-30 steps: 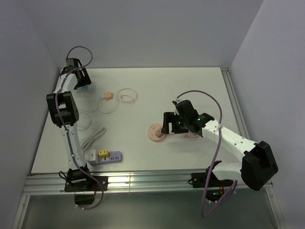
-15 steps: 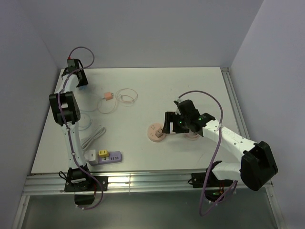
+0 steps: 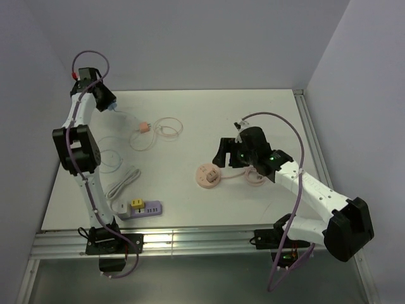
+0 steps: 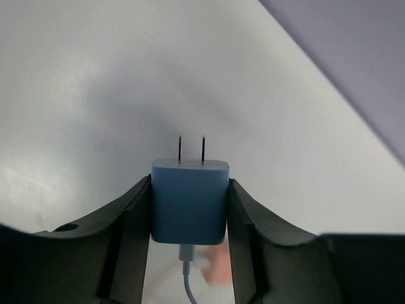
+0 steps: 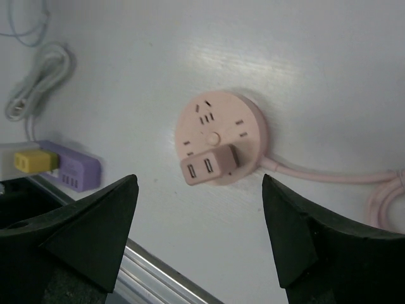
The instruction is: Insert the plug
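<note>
Clamping the blue plug (image 4: 188,206) upper left, left gripper (image 4: 188,185) | right gripper (image 5: 197,183) gaping near pink round socket (image 5: 240,126) mid-frame.

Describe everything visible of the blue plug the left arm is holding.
The blue plug is a boxy adapter with rounded corners, matte plastic by the look. Two thin dark prongs point away from the wrist camera and touch nothing. A light blue cable leaves its rear. The left pincer clamps its two flat sides, holding it over the white table near the far left corner.
</note>
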`<move>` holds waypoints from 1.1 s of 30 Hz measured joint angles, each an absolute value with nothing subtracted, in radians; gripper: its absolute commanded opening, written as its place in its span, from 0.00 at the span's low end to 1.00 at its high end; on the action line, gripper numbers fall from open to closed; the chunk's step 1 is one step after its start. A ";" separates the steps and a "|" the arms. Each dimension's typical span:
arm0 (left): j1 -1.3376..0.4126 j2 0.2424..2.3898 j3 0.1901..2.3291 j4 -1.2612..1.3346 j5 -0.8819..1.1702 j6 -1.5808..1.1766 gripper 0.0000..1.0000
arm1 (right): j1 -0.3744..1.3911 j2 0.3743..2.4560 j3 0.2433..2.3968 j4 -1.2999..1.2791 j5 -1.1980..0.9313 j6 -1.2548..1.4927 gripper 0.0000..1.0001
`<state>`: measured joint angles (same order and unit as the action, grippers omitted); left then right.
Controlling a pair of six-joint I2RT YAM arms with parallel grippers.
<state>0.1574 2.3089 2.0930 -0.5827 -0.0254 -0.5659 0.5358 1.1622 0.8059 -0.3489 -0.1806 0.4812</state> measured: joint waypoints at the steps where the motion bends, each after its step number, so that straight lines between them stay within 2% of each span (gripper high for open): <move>1: 0.157 2.236 2.031 -0.584 -0.012 -0.624 0.00 | 0.536 1.156 0.818 -0.338 -0.187 0.481 0.86; 8: 0.101 1.802 1.718 -0.594 0.119 -0.918 0.00 | 0.549 1.234 1.002 -0.242 -0.297 0.482 0.79; 14: -0.056 1.705 1.564 -0.627 0.212 -1.094 0.00 | 0.666 1.351 1.125 -0.177 -0.324 0.477 0.75; 20: -0.179 1.557 1.277 -0.635 0.249 -1.282 0.00 | 0.826 1.332 1.142 -0.088 -0.308 0.453 0.73; 27: -0.191 1.328 1.251 -0.612 0.236 -1.440 0.00 | 0.864 1.332 1.179 -0.053 -0.295 0.435 0.68; 33: -0.196 1.315 1.252 -0.592 0.248 -1.484 0.00 | 0.935 1.332 1.180 -0.038 -0.284 0.391 0.66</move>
<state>-0.1963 1.3151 1.2518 -0.5922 0.2481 -1.4837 0.9352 1.3323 1.1797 -0.0376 -0.2844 0.3908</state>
